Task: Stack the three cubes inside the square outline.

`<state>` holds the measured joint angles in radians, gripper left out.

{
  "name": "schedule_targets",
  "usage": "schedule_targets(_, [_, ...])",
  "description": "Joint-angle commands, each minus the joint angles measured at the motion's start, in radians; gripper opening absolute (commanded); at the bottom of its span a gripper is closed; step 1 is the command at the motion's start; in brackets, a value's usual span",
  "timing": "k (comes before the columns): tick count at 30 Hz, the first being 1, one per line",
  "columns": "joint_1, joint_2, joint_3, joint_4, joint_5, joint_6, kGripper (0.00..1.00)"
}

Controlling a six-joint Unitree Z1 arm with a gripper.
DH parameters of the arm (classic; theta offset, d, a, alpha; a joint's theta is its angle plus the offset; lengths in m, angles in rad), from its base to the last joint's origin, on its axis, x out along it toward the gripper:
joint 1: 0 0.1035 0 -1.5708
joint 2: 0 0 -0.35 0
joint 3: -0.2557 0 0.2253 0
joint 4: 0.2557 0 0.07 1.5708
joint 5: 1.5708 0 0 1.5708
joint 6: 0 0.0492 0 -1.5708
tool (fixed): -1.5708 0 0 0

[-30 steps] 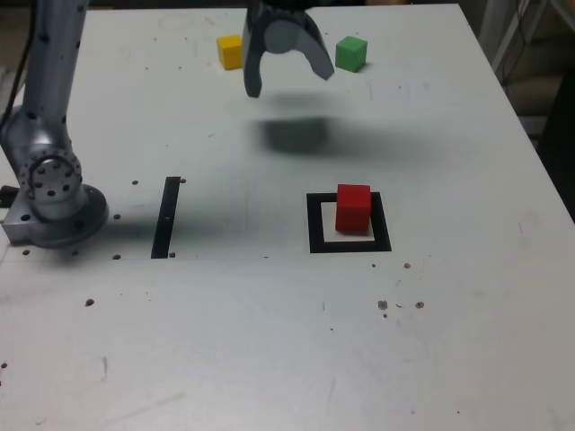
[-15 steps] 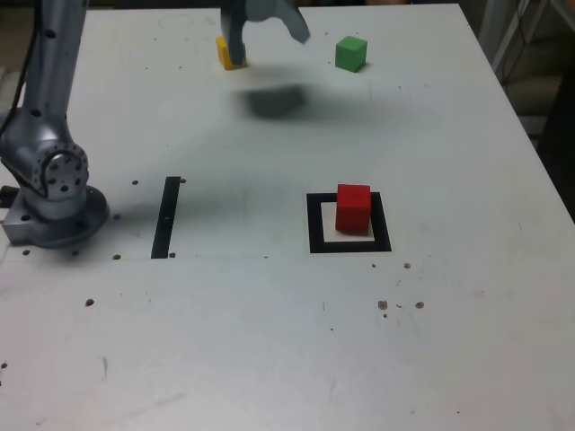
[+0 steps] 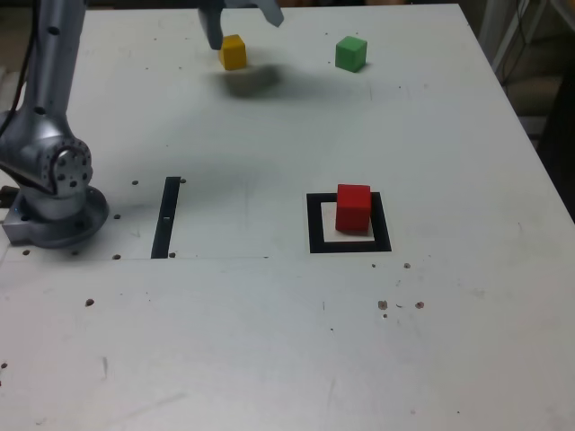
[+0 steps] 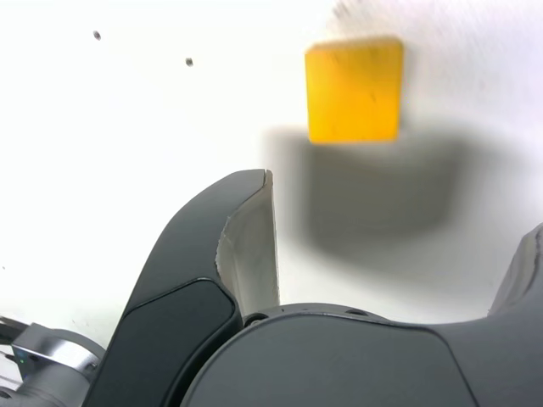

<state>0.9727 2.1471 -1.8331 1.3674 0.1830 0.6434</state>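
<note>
The yellow cube [image 3: 233, 52] sits at the back of the white table, towards the exterior view's left, and the green cube [image 3: 351, 54] is level with it further right. My gripper [image 3: 241, 20] hangs open above and just in front of the yellow cube, holding nothing, its upper part cut off by the frame. In the wrist view the yellow cube [image 4: 354, 89] lies beyond my open gripper [image 4: 403, 203], with a dark shadow under it. The red cube [image 3: 353, 207] stands inside the square outline [image 3: 315, 224], set towards the frame's right edge.
A thin black strip [image 3: 165, 217] lies on the table left of the outline. The arm's grey base [image 3: 54, 206] stands at the exterior view's left edge. Small dark specks dot the table [image 3: 269, 341]. The table's right edge [image 3: 530, 153] borders clutter.
The gripper has moved back and to the exterior view's left, from over the gap between the yellow and green cubes to above the yellow cube. The cubes have not moved.
</note>
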Motion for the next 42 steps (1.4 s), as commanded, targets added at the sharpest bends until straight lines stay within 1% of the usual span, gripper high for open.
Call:
schedule_targets(1, [0.018, 0.017, -0.012, -0.005, 0.005, 0.012, 0.99])
schedule_targets(13, [0.062, 0.112, -0.064, -0.02, 0.017, 0.05, 0.98])
schedule_targets(19, [0.066, 0.156, -0.084, -0.016, 0.03, 0.051, 0.92])
schedule_targets(21, [0.068, 0.164, -0.091, -0.011, 0.038, 0.048, 0.87])
schedule_targets(23, [0.069, 0.168, -0.097, -0.006, 0.049, 0.038, 0.78])
schedule_targets(28, [0.068, 0.17, -0.117, -0.014, 0.074, 0.028, 0.45])
schedule_targets(29, [0.068, 0.171, -0.121, -0.016, 0.076, 0.031, 0.4])
schedule_targets(31, [0.068, 0.175, -0.127, -0.018, 0.077, 0.039, 0.33])
schedule_targets(42, [0.071, 0.188, -0.127, -0.01, 0.071, 0.045, 0.33])
